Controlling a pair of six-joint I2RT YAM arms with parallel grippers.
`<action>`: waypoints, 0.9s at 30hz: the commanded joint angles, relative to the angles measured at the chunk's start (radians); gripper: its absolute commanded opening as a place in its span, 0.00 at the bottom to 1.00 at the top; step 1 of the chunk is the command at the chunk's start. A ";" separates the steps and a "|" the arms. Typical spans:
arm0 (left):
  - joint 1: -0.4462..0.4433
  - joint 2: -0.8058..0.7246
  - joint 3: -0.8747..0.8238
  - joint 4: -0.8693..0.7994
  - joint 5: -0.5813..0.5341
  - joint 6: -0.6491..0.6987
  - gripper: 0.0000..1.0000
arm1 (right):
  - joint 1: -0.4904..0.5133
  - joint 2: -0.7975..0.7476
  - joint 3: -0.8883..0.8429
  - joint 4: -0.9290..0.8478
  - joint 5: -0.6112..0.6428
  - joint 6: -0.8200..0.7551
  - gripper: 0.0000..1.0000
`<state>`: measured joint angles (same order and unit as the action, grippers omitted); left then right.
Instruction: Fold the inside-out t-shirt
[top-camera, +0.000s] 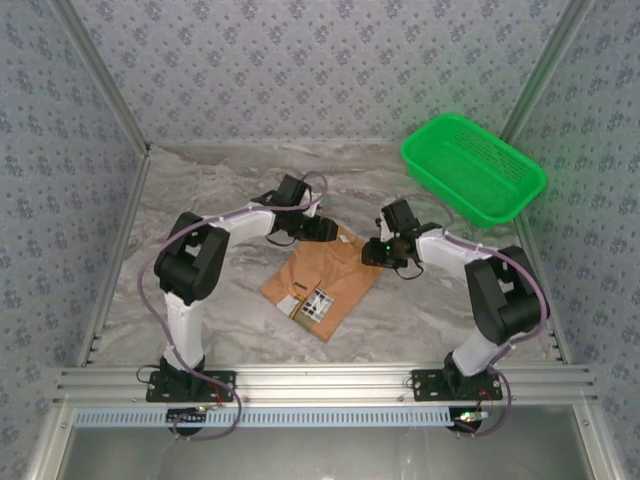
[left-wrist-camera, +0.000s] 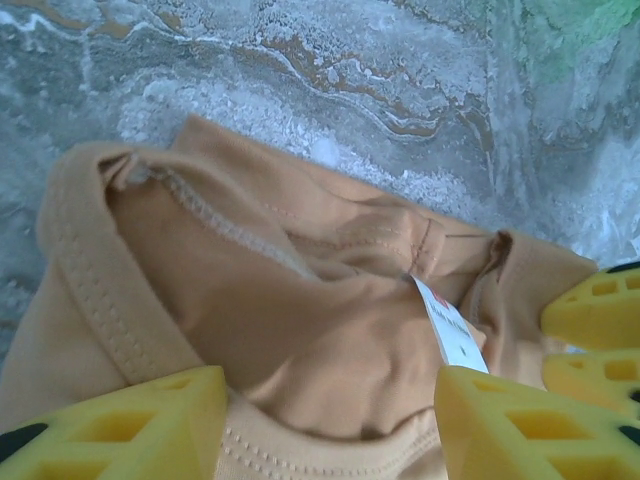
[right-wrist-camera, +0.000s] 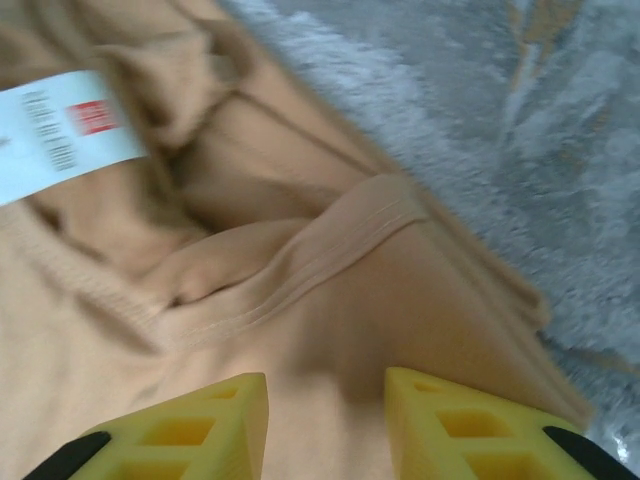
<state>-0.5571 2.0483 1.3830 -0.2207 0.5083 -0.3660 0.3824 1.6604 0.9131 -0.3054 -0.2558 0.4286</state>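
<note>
The left gripper (left-wrist-camera: 330, 405) is held partly open over the collar of the shirt (left-wrist-camera: 300, 290) and nothing is clasped. Its yellow fingers (left-wrist-camera: 120, 430) are set on either side of the neck opening, and a white label (left-wrist-camera: 452, 328) is seen just beside one of them. Close by, at the collar's edge, the right gripper's fingers (left-wrist-camera: 598, 312) crowd in. The right gripper (right-wrist-camera: 327, 400) is parted less widely above a ribbed fold of the shirt (right-wrist-camera: 300, 260). Cloth is seen in the gap, but whether it is touched cannot be told. The same label (right-wrist-camera: 70, 130) lies just past that fold. From above, the left gripper (top-camera: 325, 229) and the right gripper (top-camera: 378, 250) are found near each other at the far edge of the shirt (top-camera: 325, 280), which lies folded into a rough rectangle on the marble table (top-camera: 220, 180). A green basket (top-camera: 475, 168) is tilted beyond the shirt to its right, well apart from it.
</note>
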 joint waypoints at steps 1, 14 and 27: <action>0.000 0.028 0.030 -0.064 -0.013 0.033 0.56 | -0.032 0.083 0.061 -0.002 -0.016 -0.027 0.36; 0.001 -0.290 -0.316 0.090 -0.145 -0.129 0.58 | -0.034 0.233 0.418 -0.144 -0.051 -0.287 0.39; 0.182 -0.307 -0.361 0.049 -0.077 -0.096 0.68 | -0.104 0.282 0.438 -0.167 -0.079 -0.286 0.68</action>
<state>-0.3779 1.6882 1.0210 -0.1577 0.3527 -0.4820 0.2733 1.8790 1.3113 -0.4160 -0.3046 0.1589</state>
